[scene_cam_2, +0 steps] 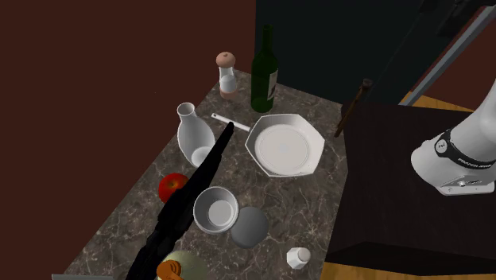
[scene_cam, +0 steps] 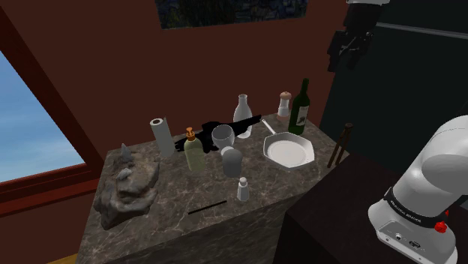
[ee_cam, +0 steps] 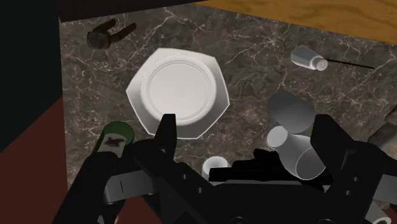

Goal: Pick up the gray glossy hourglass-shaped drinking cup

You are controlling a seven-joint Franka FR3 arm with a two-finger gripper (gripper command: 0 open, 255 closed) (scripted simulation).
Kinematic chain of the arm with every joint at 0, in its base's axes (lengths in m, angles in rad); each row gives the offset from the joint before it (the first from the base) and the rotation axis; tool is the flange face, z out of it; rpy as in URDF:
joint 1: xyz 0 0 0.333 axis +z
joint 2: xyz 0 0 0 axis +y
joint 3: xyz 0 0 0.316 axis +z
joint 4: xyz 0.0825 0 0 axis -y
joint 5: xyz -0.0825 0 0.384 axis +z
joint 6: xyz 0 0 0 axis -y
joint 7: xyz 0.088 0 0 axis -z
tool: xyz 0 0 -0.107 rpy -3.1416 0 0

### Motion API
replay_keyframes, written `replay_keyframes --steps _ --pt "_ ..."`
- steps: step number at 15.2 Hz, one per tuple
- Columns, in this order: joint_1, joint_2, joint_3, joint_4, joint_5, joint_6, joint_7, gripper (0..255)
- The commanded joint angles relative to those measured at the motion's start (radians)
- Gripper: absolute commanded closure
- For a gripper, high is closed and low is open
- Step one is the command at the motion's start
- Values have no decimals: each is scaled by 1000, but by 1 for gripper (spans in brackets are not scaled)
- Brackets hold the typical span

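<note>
The grey glossy cup [scene_cam: 232, 162] stands near the middle of the marble counter [scene_cam: 180, 196], its waist slightly narrowed; from above it is a grey disc [scene_cam_2: 250, 227]. A paler, wide-mouthed cup [scene_cam: 223, 136] touches it on the far side. My gripper [scene_cam: 348, 46] hangs high above the counter's right end, well away from both cups. In the wrist view its fingers [ee_cam: 167, 130] stand apart and open around nothing, with the grey cup [ee_cam: 290, 109] and the pale cup [ee_cam: 298, 151] far below, near the right finger.
A white angular pan [scene_cam: 289, 149], green wine bottle [scene_cam: 301, 105], capped shaker [scene_cam: 284, 103] and white vase [scene_cam: 241, 110] crowd the right end, and a long black object lies along the back of the middle. A small shaker [scene_cam: 243, 189], orange-topped bottle [scene_cam: 193, 148], paper roll [scene_cam: 161, 135] and rock figure [scene_cam: 129, 187] stand leftward.
</note>
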Motion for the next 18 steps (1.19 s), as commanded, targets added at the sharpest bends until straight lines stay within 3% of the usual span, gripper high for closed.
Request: replay_keyframes --steps 1,10,18 --pt "0 0 0 0 0 0 0 0" --pt "30 210 150 -20 54 255 154 0" --pt "41 471 268 60 37 451 304 0"
